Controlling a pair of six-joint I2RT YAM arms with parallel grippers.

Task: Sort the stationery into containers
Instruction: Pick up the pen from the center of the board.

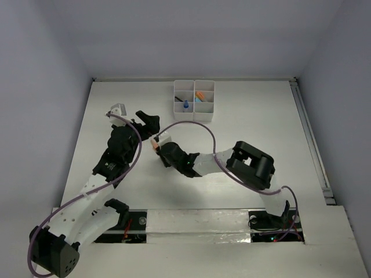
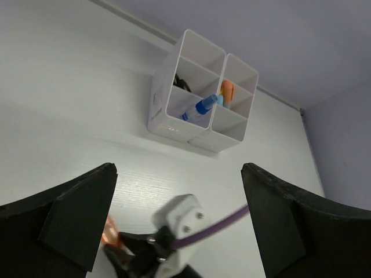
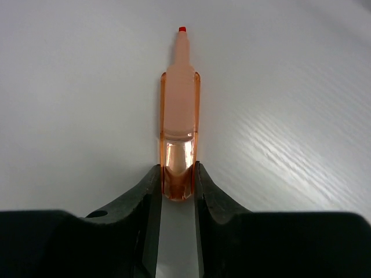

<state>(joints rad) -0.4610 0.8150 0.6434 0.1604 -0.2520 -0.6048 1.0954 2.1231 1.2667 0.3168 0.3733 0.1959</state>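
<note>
White table [image 1: 261, 116], matte with a faint wood grain; plain pale walls [image 1: 203, 35] boxed it in on three sides. I saw a white plastic organizer [image 2: 168, 119] with thin-walled square cells at the far middle of the table. A clear bottle with a blue cap [image 2: 200, 107] leaned in one near cell, and an orange item [image 2: 227, 91] sat in a cell beside it. My right claw [image 3: 177, 174] pinched a translucent orange marker [image 3: 179, 104] by its end, red tip pointing away, over the table on the near side of the organizer. My left claw [image 2: 178, 174] was spread wide.
</note>
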